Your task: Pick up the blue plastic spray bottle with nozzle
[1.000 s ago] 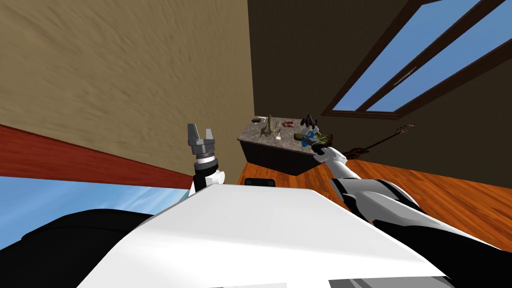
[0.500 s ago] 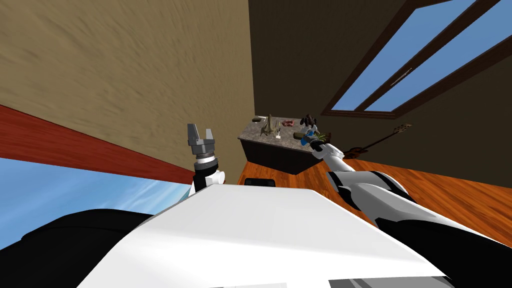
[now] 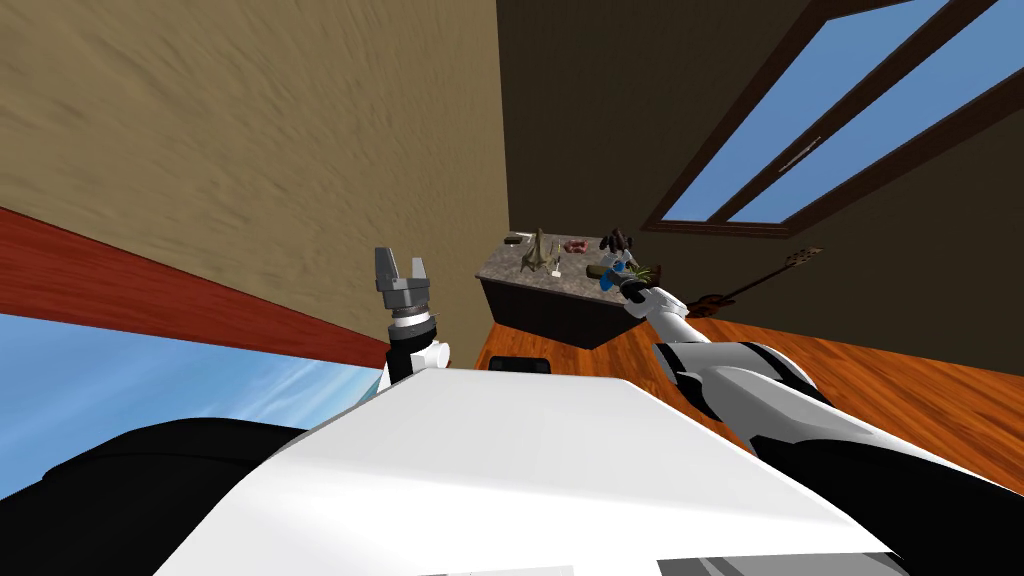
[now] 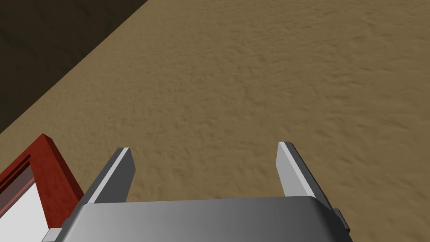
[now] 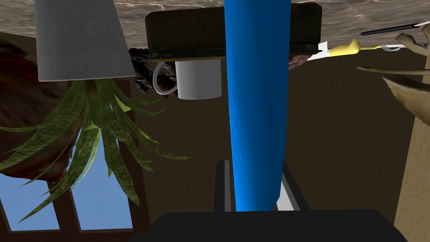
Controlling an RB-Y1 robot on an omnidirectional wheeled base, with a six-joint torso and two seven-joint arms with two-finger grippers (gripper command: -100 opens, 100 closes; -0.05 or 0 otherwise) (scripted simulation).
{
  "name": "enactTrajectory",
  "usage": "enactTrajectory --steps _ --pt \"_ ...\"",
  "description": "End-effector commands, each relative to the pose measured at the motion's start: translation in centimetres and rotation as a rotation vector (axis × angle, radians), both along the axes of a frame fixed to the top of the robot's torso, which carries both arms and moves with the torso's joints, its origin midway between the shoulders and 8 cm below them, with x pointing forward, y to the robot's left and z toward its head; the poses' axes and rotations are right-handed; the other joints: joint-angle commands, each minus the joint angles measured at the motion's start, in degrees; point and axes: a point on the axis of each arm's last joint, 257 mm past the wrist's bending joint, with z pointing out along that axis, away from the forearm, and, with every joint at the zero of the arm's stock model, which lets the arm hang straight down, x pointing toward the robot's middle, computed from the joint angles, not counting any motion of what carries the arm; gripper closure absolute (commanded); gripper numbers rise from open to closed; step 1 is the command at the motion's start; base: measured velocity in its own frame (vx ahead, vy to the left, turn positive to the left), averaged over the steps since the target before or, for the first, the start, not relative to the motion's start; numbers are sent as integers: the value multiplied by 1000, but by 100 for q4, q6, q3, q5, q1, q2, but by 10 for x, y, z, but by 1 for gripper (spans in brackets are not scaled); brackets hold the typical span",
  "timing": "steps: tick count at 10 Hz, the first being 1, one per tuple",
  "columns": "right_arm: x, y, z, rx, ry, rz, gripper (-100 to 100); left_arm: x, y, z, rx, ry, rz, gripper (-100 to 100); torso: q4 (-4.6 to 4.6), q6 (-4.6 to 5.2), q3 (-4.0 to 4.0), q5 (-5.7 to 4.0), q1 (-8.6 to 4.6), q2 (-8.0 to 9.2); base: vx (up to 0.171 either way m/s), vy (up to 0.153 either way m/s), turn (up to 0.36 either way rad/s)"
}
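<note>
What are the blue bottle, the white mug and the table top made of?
The blue bottle looks smooth and a little glossy, with a faint sheen down its side, so it is probably plastic. The white mug is plain matte white, maybe ceramic, but the look leaves that open. The table top has mottled grey-brown speckles, like polished stone.

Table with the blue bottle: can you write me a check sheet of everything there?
Surface: stone-topped table, crowded.
Job's things: blue bottle, gripped at its sides.
Clutter: potted plant, white mug, dark tray, tan figurine.
Grippers: right gripper shut on the bottle; left gripper open, raised away from the table.
Cables: nothing seen.
Surroundings: wooden floor, window, tan wall.
</note>
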Motion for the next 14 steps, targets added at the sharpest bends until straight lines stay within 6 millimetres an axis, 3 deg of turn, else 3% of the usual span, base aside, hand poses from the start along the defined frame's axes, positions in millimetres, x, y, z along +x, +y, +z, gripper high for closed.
enactTrajectory --steps 1,6,7,10,11,14 --pt "-13 -13 -4 19 -3 -33 100 0 0 0 0 0 0 0 0 0 0 0 0 0 95 -4 -1" --pt "-45 -11 -20 19 -3 -16 100 0 0 0 0 0 0 0 -17 3 -34 -13 -15 -52 90 -1 -10" --pt "-52 -21 -15 34 -21 -43 100 0 0 0 0 0 0 0 -25 -2 -35 -23 -18 -46 104 -6 -2" --pt "-72 -13 -28 24 -4 -17 100 0 0 0 0 0 0 0 -35 -4 -44 -33 -22 -55 54 -1 -2" --pt "-78 -21 -18 34 -28 -38 100 0 0 0 0 0 0 0 -48 -3 -45 -48 -22 -42 79 7 -8" --pt "-99 -14 -32 26 -6 -18 100 0 0 0 0 0 0 0 -59 -8 -59 -58 -27 -59 55 1 -6"
